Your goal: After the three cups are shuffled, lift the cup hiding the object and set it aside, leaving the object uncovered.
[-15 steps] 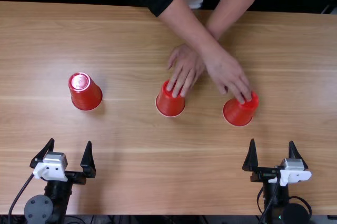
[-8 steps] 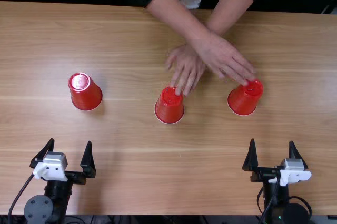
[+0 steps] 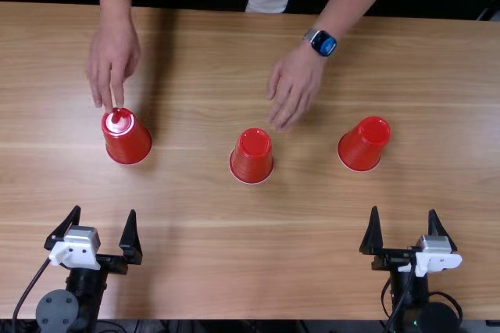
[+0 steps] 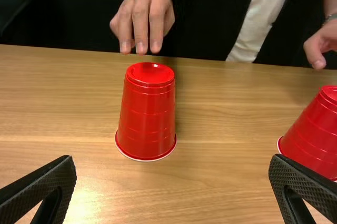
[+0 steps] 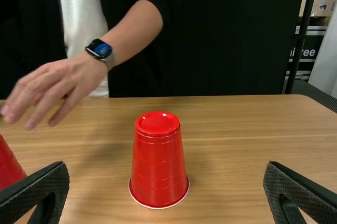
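Three red cups stand mouth-down in a row across the counter (image 3: 250,259), each a tapered plastic cup with faint ribs, a flat upturned base and a thin pale rim where it meets the wood. Which one covers the object cannot be told.

The left cup (image 3: 125,139) stands straight ahead of the left gripper (image 3: 103,210), well apart from it. The right cup (image 3: 363,144) stands ahead of the right gripper (image 3: 403,211), slightly toward the middle. The middle cup (image 3: 251,155) sits between the two grippers' lines, a little nearer the near edge than its neighbours. Both grippers hang well above the wood by the near edge with their fingers spread wide and nothing between them.

A person's hand (image 3: 112,55) hangs fingers-down at the far side of the left cup, fingertips at its base. The top view suggests contact, while the left wrist view shows the fingertips just beyond and above the base, so touching cannot be settled. The hand with the watch (image 3: 295,92) hovers beyond the middle cup, apart from it. The right wrist view shows it raised off the wood, and catches the middle cup as a red sliver at its side.

Bare wood lies between each gripper and its cup, and wide gaps separate the cups. The far edge runs well behind them.
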